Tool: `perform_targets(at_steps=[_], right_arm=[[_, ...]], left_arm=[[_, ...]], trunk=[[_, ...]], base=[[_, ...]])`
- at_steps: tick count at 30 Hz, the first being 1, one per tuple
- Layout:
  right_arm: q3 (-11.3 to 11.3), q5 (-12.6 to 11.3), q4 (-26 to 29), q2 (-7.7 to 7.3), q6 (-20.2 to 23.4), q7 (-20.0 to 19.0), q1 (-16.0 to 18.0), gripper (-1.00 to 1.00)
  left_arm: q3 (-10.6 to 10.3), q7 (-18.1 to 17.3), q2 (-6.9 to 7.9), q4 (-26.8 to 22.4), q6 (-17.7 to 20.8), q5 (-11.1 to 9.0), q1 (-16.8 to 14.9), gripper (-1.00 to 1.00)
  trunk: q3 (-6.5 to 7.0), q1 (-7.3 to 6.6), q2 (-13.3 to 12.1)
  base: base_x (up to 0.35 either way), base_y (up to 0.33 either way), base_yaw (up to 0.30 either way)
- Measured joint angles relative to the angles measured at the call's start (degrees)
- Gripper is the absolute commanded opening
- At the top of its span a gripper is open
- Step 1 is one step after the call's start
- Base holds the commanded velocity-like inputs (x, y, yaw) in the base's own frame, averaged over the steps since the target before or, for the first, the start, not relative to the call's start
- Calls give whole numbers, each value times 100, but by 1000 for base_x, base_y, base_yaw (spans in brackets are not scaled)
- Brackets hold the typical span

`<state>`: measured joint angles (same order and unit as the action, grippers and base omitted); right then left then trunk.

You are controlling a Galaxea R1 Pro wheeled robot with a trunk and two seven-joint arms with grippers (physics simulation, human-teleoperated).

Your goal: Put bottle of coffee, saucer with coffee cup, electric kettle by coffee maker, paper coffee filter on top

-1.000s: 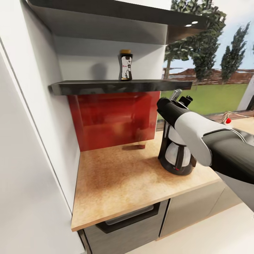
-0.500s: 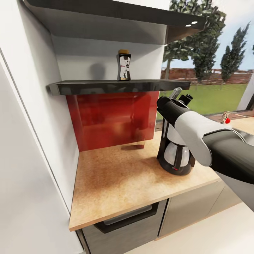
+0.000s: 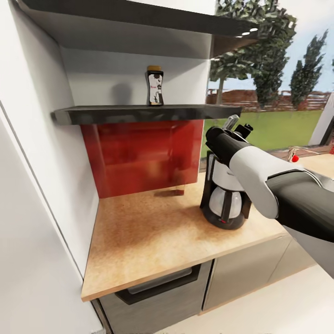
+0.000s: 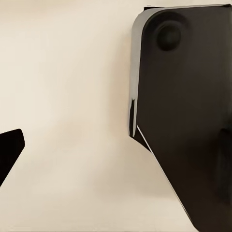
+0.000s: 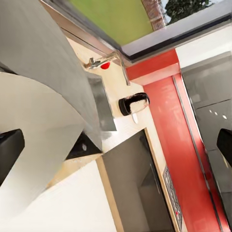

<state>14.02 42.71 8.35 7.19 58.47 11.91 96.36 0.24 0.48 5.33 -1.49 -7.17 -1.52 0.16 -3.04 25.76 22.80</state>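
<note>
Forearm of the right arm (image 3: 260, 178) hides the coffee maker's (image 3: 223, 204) top at 3 o'clock on the kitchen countertop (image 3: 153, 236); bottle of coffee (image 3: 155, 86) stands on the kitchen shelf (image 3: 139, 113) at 12. Right gripper (image 5: 116, 145) fingertips sit wide apart; left gripper's spread I cannot tell.

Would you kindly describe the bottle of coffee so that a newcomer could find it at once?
Start at the red backsplash above the kitchen countertop; just over it runs the dark kitchen shelf. The bottle of coffee stands upright there, alone: slim, dark, tan-capped, white-labelled, unlike the bigger black-and-white coffee maker below.
</note>
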Motion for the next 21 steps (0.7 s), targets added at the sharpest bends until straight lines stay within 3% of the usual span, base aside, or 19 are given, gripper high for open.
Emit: perform_targets(at_steps=[15,21], right_arm=[[0,3,1,-2,0,0,0,100],[0,8,-1,-6,0,-1,-1,100]], left_arm=[[10,0,-3,-4,5,-15,0,100],[10,0,-5,-7,-1,-15,0,100]], trunk=[[0,1,0],[0,-1,1]], base=[[-230,-197,0],[-91,-56,0]])
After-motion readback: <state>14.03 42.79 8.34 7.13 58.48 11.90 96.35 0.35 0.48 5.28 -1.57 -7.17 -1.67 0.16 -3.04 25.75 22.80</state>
